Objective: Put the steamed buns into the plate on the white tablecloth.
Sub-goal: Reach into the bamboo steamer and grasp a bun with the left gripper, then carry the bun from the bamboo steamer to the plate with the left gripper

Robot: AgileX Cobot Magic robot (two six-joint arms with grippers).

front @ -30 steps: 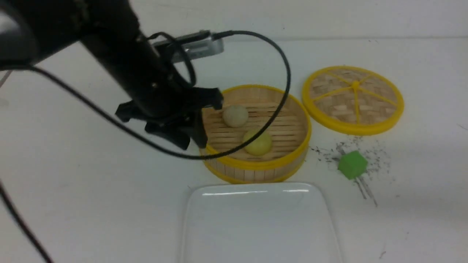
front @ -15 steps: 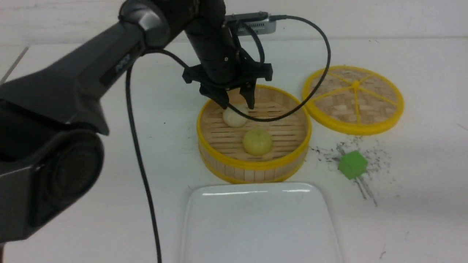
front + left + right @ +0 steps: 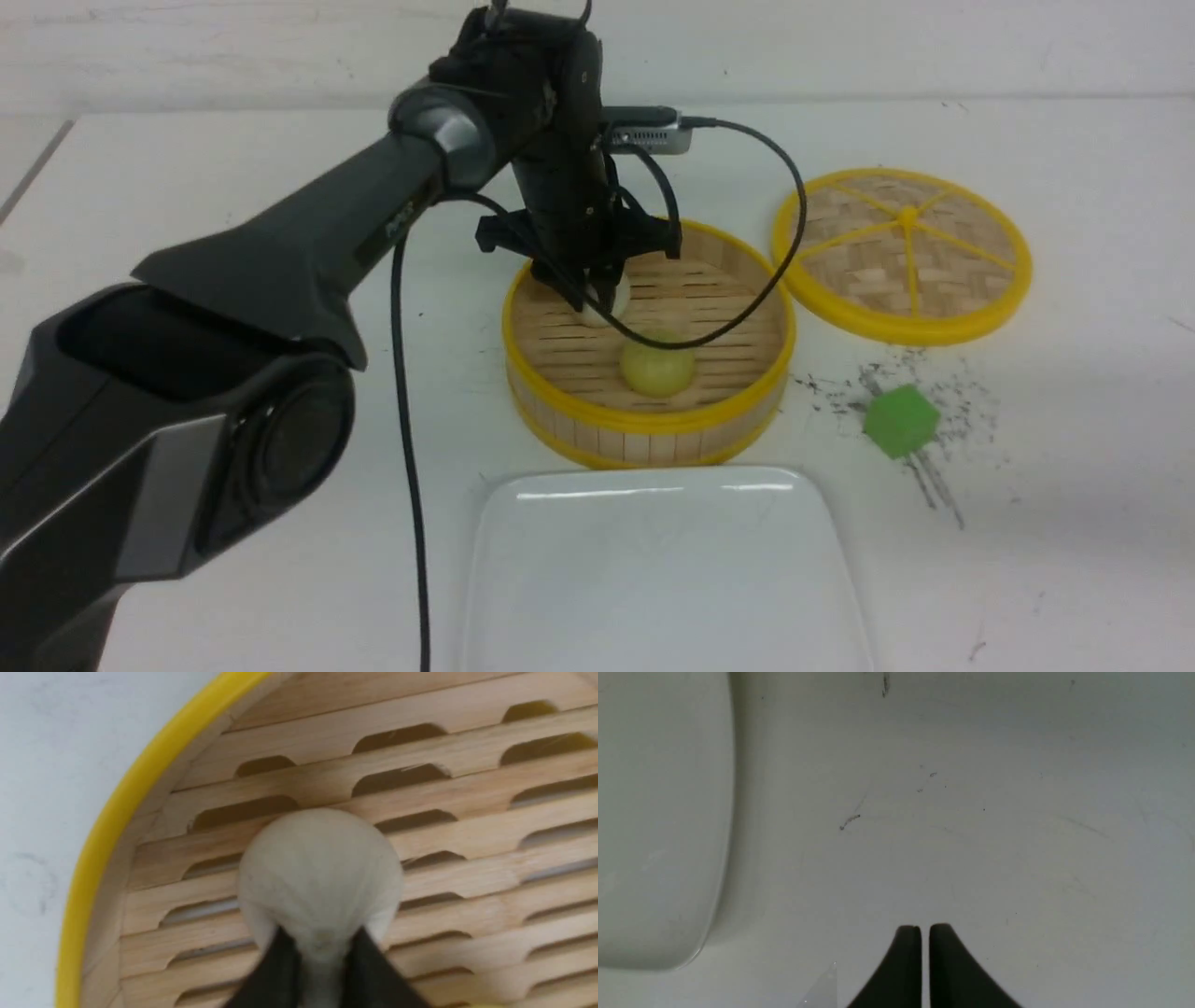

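The off-white steamed bun (image 3: 613, 301) (image 3: 320, 877) lies on the slats of the bamboo steamer (image 3: 653, 425), towards its far left. My left gripper (image 3: 593, 297) (image 3: 320, 935) reaches down into the steamer and is shut on this bun, its two black fingers pinching it. Nearer the front of the steamer the pale yellow steamed bun (image 3: 657, 367) rests untouched. In front of the steamer, on the white tablecloth (image 3: 1027, 560), sits the glossy white plate (image 3: 495, 560) (image 3: 658, 812). My right gripper (image 3: 924, 927) hovers over the cloth beside the plate, shut and holding nothing.
The steamer's woven lid (image 3: 901, 252) lies flat at the right. A green cube (image 3: 900, 421) sits on scuff marks right of the steamer. The left arm's black cable (image 3: 747, 308) loops over the steamer.
The left arm swung right from the steamer's left edge to above the off-white bun, came down with the jaws open, and has closed them on it.
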